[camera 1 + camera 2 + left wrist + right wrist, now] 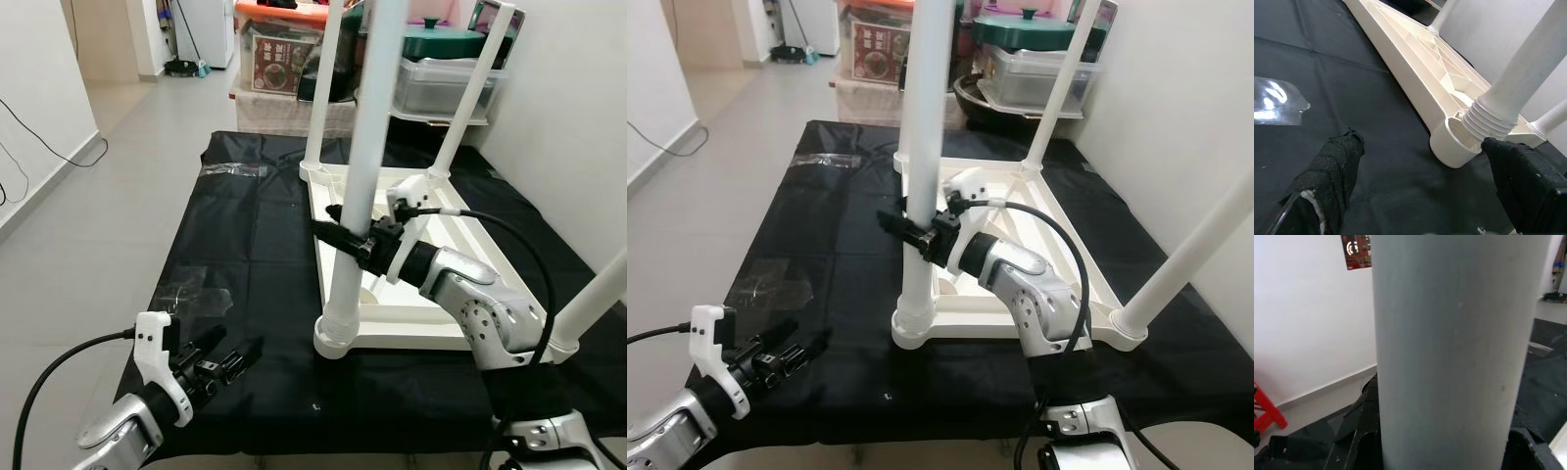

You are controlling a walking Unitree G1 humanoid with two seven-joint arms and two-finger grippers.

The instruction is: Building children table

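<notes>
A white children's table top (pixel 460 240) lies upside down on a black cloth (pixel 245 264), with white legs standing up from its corners. My right gripper (pixel 345 238) is shut on the near left leg (pixel 364 147), a bit above its ribbed base (pixel 1488 128) in the corner socket (pixel 336 335). In the right wrist view that leg (pixel 1459 352) stands between the black fingers. My left gripper (pixel 223 358) hovers open low over the cloth, in front and to the left of that corner, holding nothing. Its fingers (pixel 1332 171) frame the socket.
Clear plastic wrappers (pixel 191 296) lie on the cloth at left and at the far left (pixel 230 169). Storage boxes and a green pot (pixel 446 44) are stacked behind the table. A white wall (pixel 578 117) runs along the right; grey floor (pixel 108 186) lies to the left.
</notes>
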